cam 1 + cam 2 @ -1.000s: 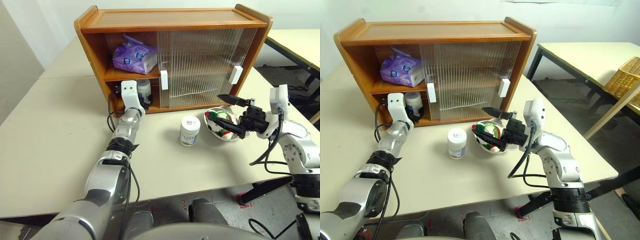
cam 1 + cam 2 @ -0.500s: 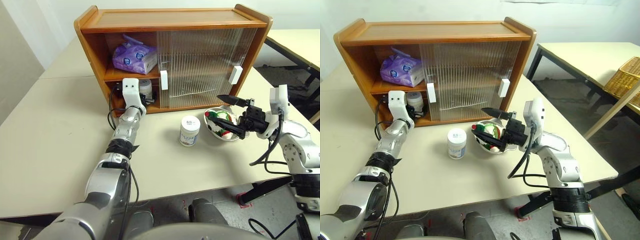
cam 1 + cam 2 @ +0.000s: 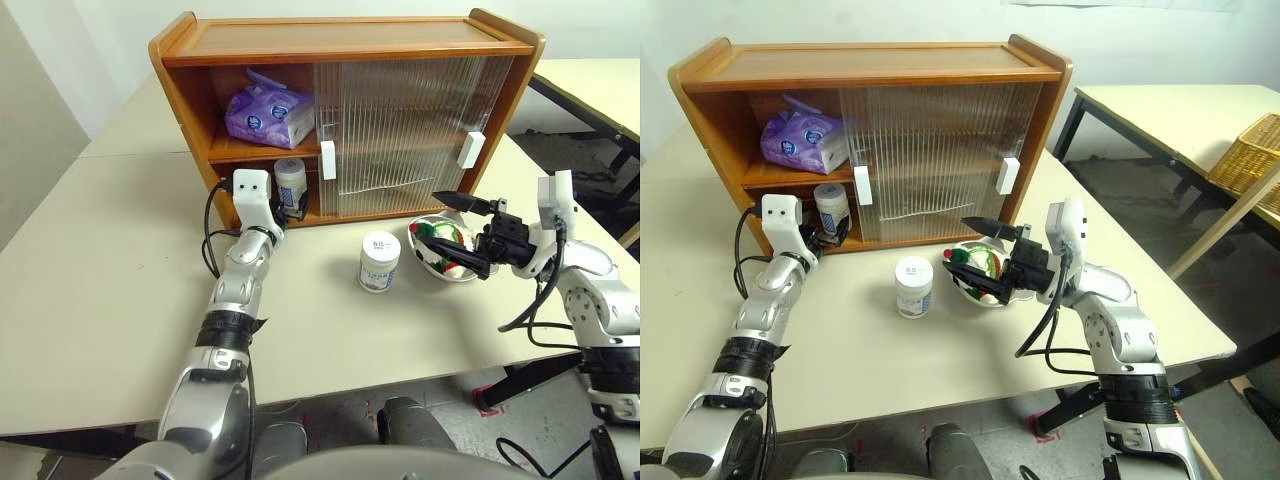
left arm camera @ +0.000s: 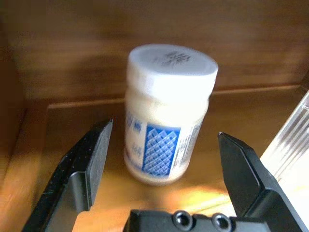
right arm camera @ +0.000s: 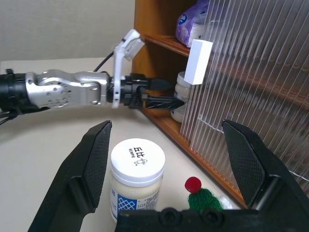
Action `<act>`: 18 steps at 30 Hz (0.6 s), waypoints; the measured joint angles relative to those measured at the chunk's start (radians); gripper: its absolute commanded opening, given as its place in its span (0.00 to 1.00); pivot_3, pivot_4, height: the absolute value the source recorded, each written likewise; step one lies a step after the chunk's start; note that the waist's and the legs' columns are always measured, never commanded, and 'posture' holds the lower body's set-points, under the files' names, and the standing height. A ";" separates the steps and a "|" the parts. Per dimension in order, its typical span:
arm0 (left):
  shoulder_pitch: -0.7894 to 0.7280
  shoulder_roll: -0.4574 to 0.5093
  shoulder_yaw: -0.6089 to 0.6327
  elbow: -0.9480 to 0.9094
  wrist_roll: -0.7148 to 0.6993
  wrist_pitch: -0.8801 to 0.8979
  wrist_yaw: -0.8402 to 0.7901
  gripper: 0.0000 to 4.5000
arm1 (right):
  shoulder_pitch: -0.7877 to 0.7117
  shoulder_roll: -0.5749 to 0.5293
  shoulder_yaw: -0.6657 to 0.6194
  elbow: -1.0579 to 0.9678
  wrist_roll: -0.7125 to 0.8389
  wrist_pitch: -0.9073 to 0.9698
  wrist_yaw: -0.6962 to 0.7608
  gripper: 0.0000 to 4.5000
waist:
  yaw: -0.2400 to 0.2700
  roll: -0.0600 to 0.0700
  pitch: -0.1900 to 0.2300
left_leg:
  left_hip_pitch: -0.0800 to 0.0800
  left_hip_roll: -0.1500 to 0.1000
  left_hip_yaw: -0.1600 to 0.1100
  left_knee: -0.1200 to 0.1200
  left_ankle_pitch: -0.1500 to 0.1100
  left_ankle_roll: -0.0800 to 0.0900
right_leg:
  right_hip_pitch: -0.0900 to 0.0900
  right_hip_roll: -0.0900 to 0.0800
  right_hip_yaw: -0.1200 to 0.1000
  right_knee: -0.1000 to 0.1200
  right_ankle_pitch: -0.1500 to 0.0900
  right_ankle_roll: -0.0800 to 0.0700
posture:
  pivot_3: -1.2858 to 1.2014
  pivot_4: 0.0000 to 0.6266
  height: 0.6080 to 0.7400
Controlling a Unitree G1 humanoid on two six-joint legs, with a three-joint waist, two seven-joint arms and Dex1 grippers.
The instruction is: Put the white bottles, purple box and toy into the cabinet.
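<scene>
Right wrist view: second white bottle [image 5: 137, 181] upright on the surface [image 3: 120, 300], just ahead of the right gripper [image 5: 169, 162], fingers wide apart, nearer than the left gripper [image 4: 164, 169], spread before the shelved white bottle [image 4: 169, 113].

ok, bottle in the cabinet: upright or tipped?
Upright. The white bottle stands lid-up on the cabinet's lower shelf.

One bottle [image 3: 290, 181] in cabinet [image 3: 340, 40] — another [image 3: 380, 261] before it
</scene>
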 measured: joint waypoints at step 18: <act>-0.007 -0.027 0.025 -0.012 0.024 0.019 0.136 0.01 | -0.007 0.001 0.000 0.008 -0.001 -0.001 0.006 1.00 | 0.008 0.000 0.000 | 0.003 0.000 0.000 0.000 0.000 0.000 | 0.001 0.000 0.000 0.000 0.001 -0.001 | 0.45 0.00 1.00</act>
